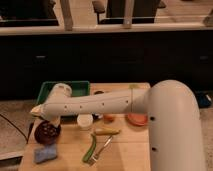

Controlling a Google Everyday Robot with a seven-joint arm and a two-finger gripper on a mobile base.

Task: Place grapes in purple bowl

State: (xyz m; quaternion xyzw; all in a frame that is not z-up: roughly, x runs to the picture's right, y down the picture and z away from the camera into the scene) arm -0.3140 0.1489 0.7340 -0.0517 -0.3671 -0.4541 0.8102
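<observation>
The purple bowl [47,132] sits at the table's left, near the front. Dark red berries with pale glints, the grapes [48,130], appear to lie inside it. My white arm reaches from the right across the table. The gripper [46,120] at its end hangs just above the bowl's back rim and is mostly hidden by the wrist.
A green tray [75,86] stands at the back left. A white cup [85,121], a small orange fruit [109,118] and a flat orange dish [136,119] lie under the arm. A yellow-green vegetable [106,132], a green bean [90,150], a fork [103,147] and a blue sponge [45,154] lie in front.
</observation>
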